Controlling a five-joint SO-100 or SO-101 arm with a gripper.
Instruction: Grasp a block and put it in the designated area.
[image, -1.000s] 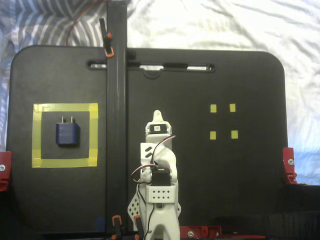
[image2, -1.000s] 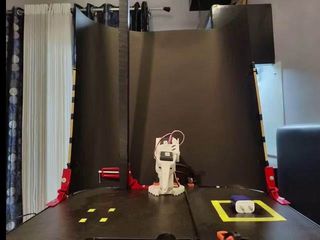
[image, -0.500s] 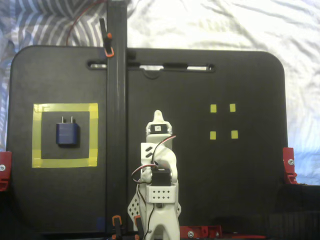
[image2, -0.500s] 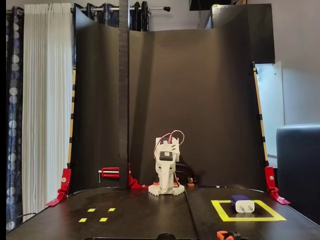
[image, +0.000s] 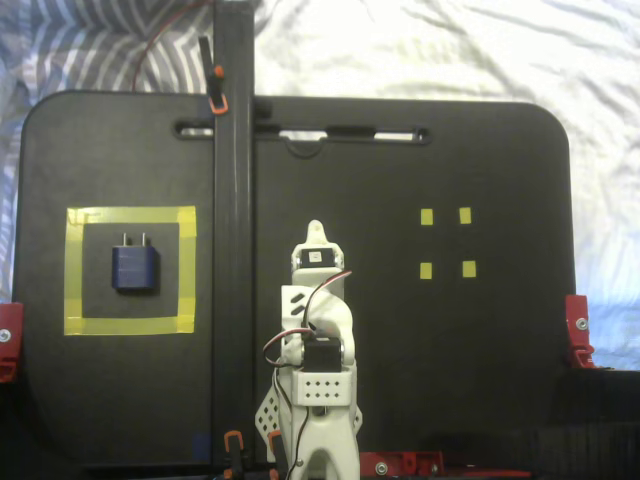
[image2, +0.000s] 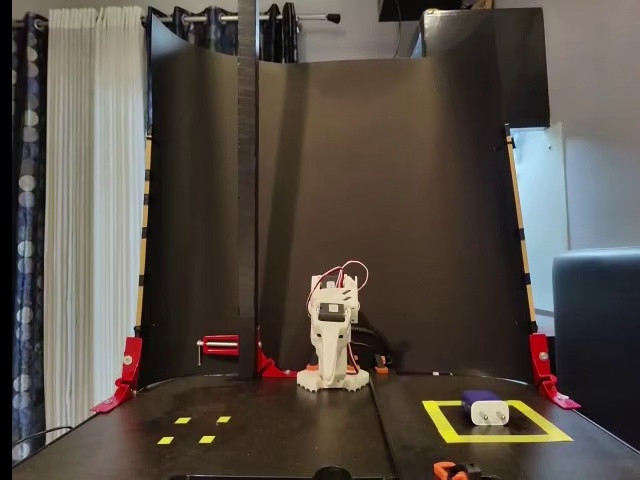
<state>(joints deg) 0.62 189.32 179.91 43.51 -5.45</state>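
Nothing has moved since the earlier frames: block, arm and tape marks sit exactly where they were.

The block (image: 135, 268) lies flat inside the yellow square (image: 130, 215), a little right of its centre in the view from above, its two silver prongs pointing toward the far edge of the table (image: 500, 150). It touches none of the tape sides. In the front view the block (image2: 486, 407) rests within the square (image2: 445, 436) at the right of the table, its pale prong end facing the camera.

The arm (image: 315, 350) is well apart from the block, folded back on itself over its base at the middle of the near edge in the top view. Its gripper (image: 315, 232) points toward the far edge and holds nothing; the fingers look drawn together, though from above I cannot tell for sure. In the front view the arm (image2: 332, 340) is hunched low and compact, the gripper (image2: 331, 372) tipped downward toward the table, red and white wires looping over its top.

Four small yellow squares (image: 446, 242) mark the opposite half of the table. A long black bar lies flat between arm and square, held with orange clamps.
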